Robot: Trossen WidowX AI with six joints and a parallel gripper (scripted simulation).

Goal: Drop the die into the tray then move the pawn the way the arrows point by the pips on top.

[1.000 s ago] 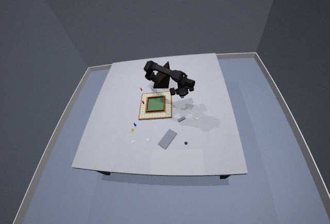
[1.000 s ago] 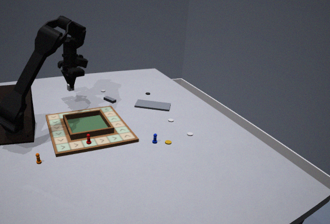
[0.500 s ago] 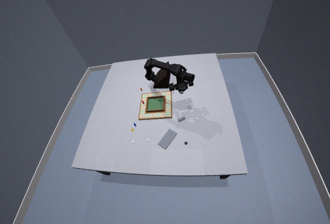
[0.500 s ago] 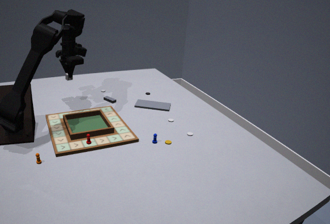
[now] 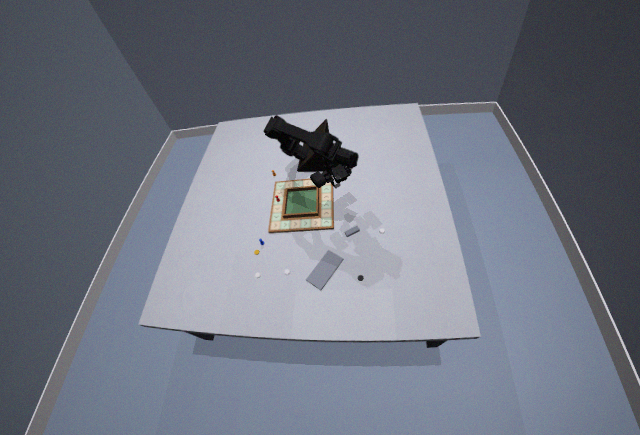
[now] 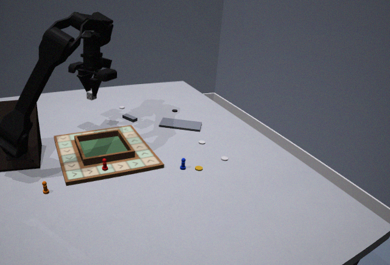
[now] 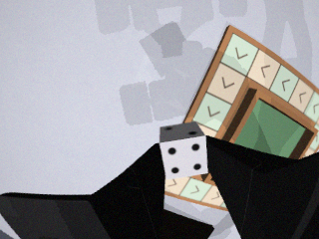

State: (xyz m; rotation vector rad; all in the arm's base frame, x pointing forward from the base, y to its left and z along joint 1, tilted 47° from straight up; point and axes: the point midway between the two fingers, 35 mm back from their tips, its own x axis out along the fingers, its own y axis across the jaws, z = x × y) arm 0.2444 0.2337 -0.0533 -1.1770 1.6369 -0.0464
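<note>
Hanging high above the pale grey table (image 6: 251, 192), the black two-fingered tool (image 6: 91, 94) is clamped narrowly on the small white die with black pips (image 6: 91, 95), which sits between its fingertips with a four-pip face toward the wrist camera. The die is held in the air near a corner of the wooden-framed board ringed with green and cream arrow squares (image 6: 147, 161), outside its sunken green-floored dice tray (image 6: 106, 156). A small red pawn (image 6: 104, 164) stands upright on a ring square just outside the tray wall.
</note>
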